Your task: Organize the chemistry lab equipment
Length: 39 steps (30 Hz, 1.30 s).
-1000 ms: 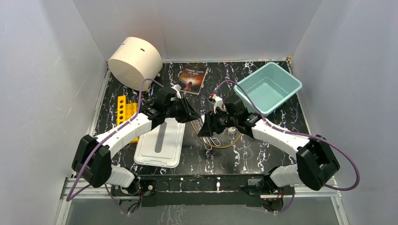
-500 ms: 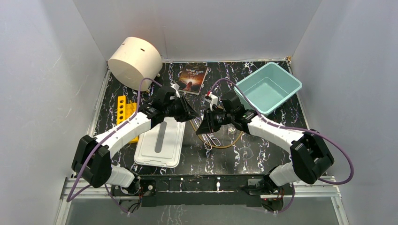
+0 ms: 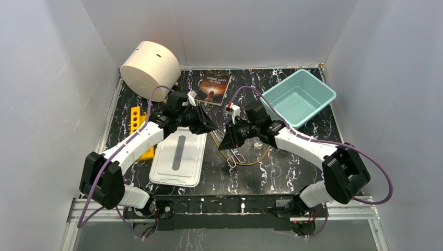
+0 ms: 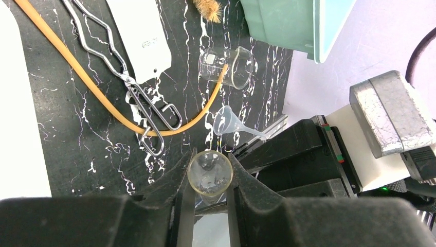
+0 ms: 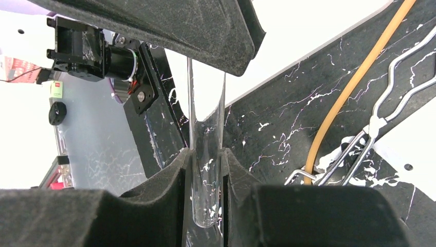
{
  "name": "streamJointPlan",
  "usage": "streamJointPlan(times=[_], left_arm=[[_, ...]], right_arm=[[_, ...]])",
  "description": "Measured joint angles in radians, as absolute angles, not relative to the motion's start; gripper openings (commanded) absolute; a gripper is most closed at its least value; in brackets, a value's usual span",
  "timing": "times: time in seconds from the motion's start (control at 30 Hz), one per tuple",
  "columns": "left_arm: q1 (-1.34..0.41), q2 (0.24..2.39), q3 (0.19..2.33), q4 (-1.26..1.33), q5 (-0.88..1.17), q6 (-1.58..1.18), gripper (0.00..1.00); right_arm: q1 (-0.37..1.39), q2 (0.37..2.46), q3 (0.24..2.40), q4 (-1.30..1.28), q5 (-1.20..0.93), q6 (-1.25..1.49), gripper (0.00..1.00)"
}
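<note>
Left tool [image 4: 210, 167]: clenched on the open mouth of 1 clear tube [image 5: 206, 128].
Right tool [image 5: 206, 162]: clenched on the same tube's rounded end.
Tube position: held mid-air above the tabletop's [image 3: 292, 151] centre, spanning both tools.
Risk: we judge the glass may crack or slip if either arm pulls or twists while both tools clamp it.
Second risk: if both let go, it drops onto the loose items below.
Loose items, left wrist view: 1 metal tongs [image 4: 127, 78], 1 tan rubber tubing [image 4: 56, 46], 1 white packet [image 4: 139, 36], 1 beaker [image 4: 226, 67], 1 funnel [image 4: 226, 119], 1 brown brush [image 4: 207, 6] tip.
Containers: 1 teal bin [image 3: 298, 102] at 1 o'clock, 1 yellow rack [image 3: 137, 128] at 9 o'clock.
</note>
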State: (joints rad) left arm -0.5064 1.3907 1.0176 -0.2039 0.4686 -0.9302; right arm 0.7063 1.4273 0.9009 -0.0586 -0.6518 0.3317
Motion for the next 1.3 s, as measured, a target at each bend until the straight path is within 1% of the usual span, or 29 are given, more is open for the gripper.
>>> streamJointPlan(times=[0.03,0.07,0.13,0.23,0.37,0.43,0.63,0.83,0.97,1.13,1.3], left_arm=[[-0.505,1.391,1.021,-0.21,0.471,-0.924,0.11],[-0.504,1.391,1.024,-0.212,0.472,-0.921,0.09],[-0.504,1.391,1.029,-0.218,0.473,-0.912,0.07],[-0.504,1.391,1.03,-0.219,0.473,-0.906,0.06],[-0.504,1.391,1.039,-0.248,0.455,-0.886,0.06],[-0.503,1.391,1.053,-0.27,0.433,-0.87,0.05],[-0.492,1.368,1.182,-0.455,0.283,-0.801,0.04],[-0.48,1.254,1.332,-0.657,0.081,-0.722,0.03],[-0.473,1.204,1.409,-0.789,-0.062,-0.675,0.04],[-0.436,1.203,1.488,-0.929,-0.212,-0.618,0.05],[-0.349,1.221,1.528,-0.986,-0.297,-0.567,0.05]], right_arm=[[0.706,1.431,0.908,-0.068,-0.655,0.324,0.21],[0.706,1.433,0.912,-0.072,-0.657,0.317,0.24],[0.706,1.436,0.922,-0.084,-0.658,0.305,0.37],[0.706,1.44,0.931,-0.102,-0.657,0.29,0.55],[0.706,1.441,0.932,-0.115,-0.637,0.286,0.71],[0.706,1.441,0.936,-0.12,-0.617,0.287,0.75],[0.704,1.403,0.997,-0.187,-0.52,0.294,0.76],[0.681,1.311,1.065,-0.239,-0.402,0.29,0.76],[0.671,1.296,1.089,-0.247,-0.343,0.284,0.76],[0.67,1.298,1.089,-0.275,-0.317,0.282,0.74],[0.67,1.299,1.089,-0.293,-0.315,0.282,0.74]])
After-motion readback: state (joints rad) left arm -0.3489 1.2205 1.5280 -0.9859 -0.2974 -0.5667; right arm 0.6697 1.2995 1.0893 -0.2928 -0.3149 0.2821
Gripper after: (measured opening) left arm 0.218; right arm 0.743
